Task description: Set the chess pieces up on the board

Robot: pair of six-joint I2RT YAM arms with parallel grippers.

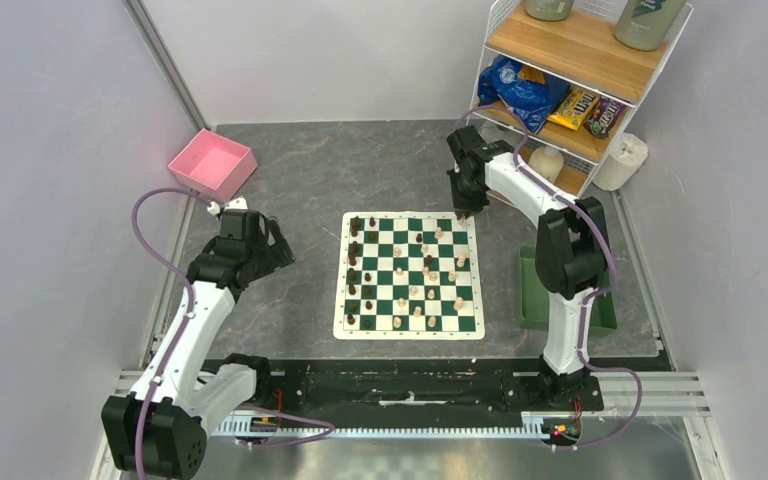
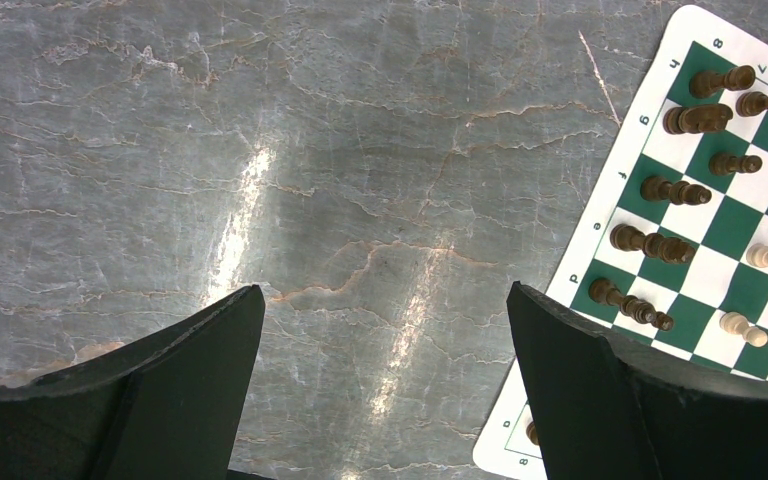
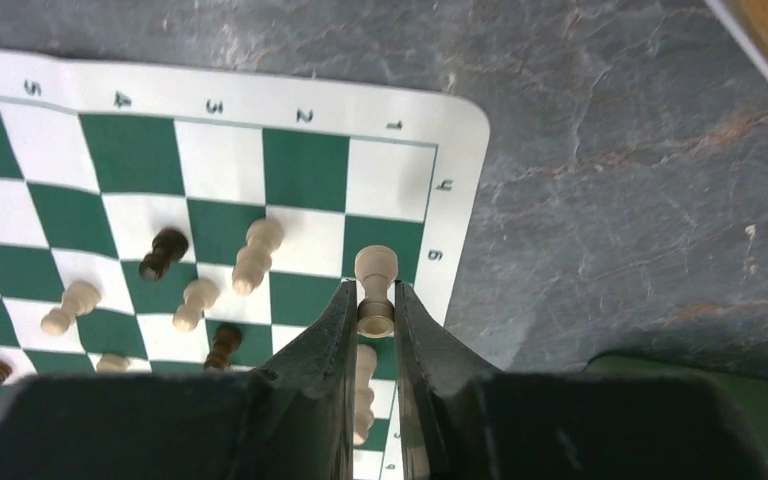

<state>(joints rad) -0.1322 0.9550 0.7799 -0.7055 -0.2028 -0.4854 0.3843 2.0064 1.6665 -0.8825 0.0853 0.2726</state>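
The green and white board [image 1: 408, 322] lies in the middle of the table, with dark pieces [image 1: 356, 226] down its left files and pale pieces [image 1: 459, 303] scattered to the right. My right gripper [image 1: 466, 212] is at the board's far right corner, shut on a pale rook [image 3: 375, 283] held over the right edge squares [image 3: 385, 180]. Another pale piece [image 3: 363, 385] stands below the fingers [image 3: 328, 330]. My left gripper [image 1: 282, 245] is open and empty over bare table left of the board; its view shows the board's edge [image 2: 610, 215] with dark pieces [image 2: 675, 190].
A pink bin [image 1: 212, 163] sits at the far left. A wire shelf [image 1: 575, 80] with snacks stands at the far right, a white roll [image 1: 621, 160] beside it. A plain green tray [image 1: 532, 295] lies right of the board behind the right arm.
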